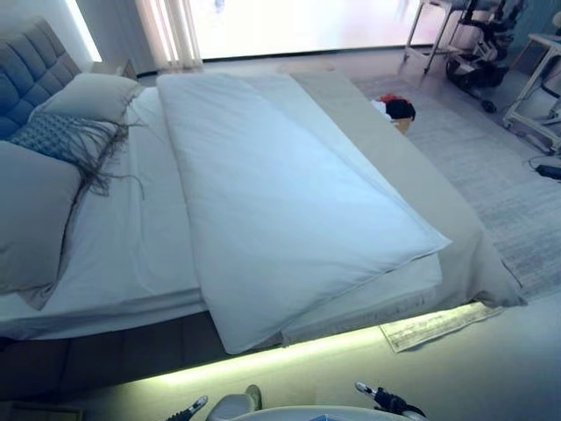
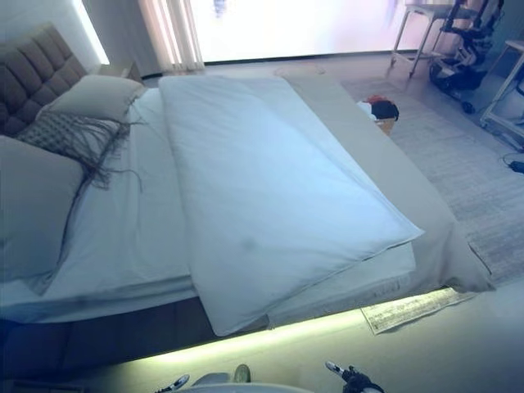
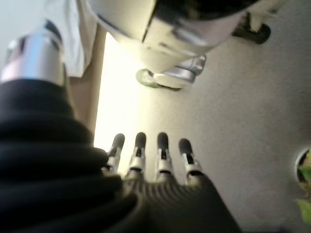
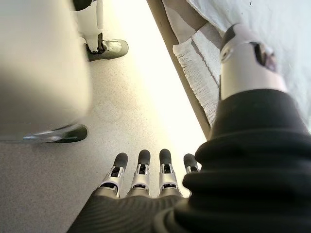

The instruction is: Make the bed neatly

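The bed's white duvet [image 1: 280, 202] lies askew across the mattress, its near corner hanging over the bed's side. Left of it the white sheet [image 1: 131, 237] is bare. A beige blanket [image 1: 421, 175] covers the foot end on the right and droops at the corner. By the tufted headboard [image 1: 31, 70] lie a grey pillow [image 1: 35, 219], a fringed cushion [image 1: 61, 136] and a pale pillow [image 1: 92, 95]. My left hand [image 3: 150, 160] hangs over the floor beside the bed, fingers straight, holding nothing. My right hand [image 4: 141, 174] hangs the same way, open and apart from the bedding.
A fringed rug edge [image 1: 429, 326] sticks out from under the bed, lit by a light strip. A basket with red and black items [image 1: 394, 110] stands beyond the foot end on a grey carpet [image 1: 500, 175]. Metal frames [image 1: 535, 79] stand at the far right.
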You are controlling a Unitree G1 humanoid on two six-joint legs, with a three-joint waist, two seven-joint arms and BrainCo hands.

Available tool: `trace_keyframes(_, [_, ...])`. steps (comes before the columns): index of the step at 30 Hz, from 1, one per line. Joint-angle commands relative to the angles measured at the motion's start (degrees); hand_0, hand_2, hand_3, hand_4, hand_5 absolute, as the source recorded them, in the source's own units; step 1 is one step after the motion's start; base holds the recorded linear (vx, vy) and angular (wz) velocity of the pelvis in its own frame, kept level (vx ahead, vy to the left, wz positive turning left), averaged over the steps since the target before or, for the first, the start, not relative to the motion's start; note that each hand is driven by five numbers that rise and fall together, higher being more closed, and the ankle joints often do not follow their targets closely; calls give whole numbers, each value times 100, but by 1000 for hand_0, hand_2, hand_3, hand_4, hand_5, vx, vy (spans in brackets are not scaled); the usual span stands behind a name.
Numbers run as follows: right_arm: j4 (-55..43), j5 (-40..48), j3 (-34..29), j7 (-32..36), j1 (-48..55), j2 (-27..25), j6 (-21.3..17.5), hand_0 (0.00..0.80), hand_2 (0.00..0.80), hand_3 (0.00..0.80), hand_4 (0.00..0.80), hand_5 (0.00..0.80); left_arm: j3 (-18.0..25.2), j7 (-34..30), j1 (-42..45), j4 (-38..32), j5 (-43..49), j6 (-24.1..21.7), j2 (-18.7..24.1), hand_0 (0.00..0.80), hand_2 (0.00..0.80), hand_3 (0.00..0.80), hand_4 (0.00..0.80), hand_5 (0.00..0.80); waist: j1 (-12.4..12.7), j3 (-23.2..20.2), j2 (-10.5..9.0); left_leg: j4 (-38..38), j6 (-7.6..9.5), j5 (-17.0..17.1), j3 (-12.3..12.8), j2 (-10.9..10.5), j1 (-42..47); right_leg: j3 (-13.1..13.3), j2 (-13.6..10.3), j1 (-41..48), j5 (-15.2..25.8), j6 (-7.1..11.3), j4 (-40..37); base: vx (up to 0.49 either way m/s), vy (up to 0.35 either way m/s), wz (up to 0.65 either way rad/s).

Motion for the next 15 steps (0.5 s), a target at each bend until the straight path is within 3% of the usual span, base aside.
trace_keyframes(1, [-256,229,-40,77,-249,-171,-16,0,0,0,0,0,-14,3,-276,2,41,-42,152,0,0,0,0,0,-96,226,42,370,-185,-81,7,179,-309,-109,-222,-271,1249,54,-1410,-40,-110,-7])
trace_keyframes(4, [-249,462,12,-8,-407,-184,-1,0,0,0,0,0,-124,14,-528,-59,-57,-7,175,0,0,0,0,0,-250,418,51,217,-263,-195,-33,123,-186,-16,-233,-1098,1968,179,-2356,-47,-166,-2])
trace_keyframes(6, [-240,521,-8,-60,-488,-165,19,0,0,0,0,0,-189,35,-647,-112,-92,70,180,0,0,0,0,0,-363,516,33,173,-270,-374,-59,120,-44,17,-242,-1495,2305,256,-2573,-2,-172,10])
trace_keyframes(9, [-268,431,6,-89,-546,-142,70,0,0,0,0,0,-239,89,-680,-129,-61,97,147,0,0,0,0,0,-459,573,0,386,-237,-530,-113,196,-12,200,-139,-1548,2101,228,-2308,57,-149,35])
trace_keyframes(12, [-316,370,67,-49,-403,-132,129,0,0,0,0,0,-274,90,-491,-167,4,46,34,0,0,0,0,0,-474,504,-64,595,-270,-549,-175,248,21,172,-43,-1190,1793,210,-2301,129,-114,66])
trace_keyframes(15, [-326,445,66,16,-299,-148,80,0,0,0,0,0,-349,36,-393,-175,93,-53,-71,0,0,0,0,0,-449,439,-74,439,-313,-493,-222,281,165,61,-19,-931,1733,179,-2484,113,-73,43])
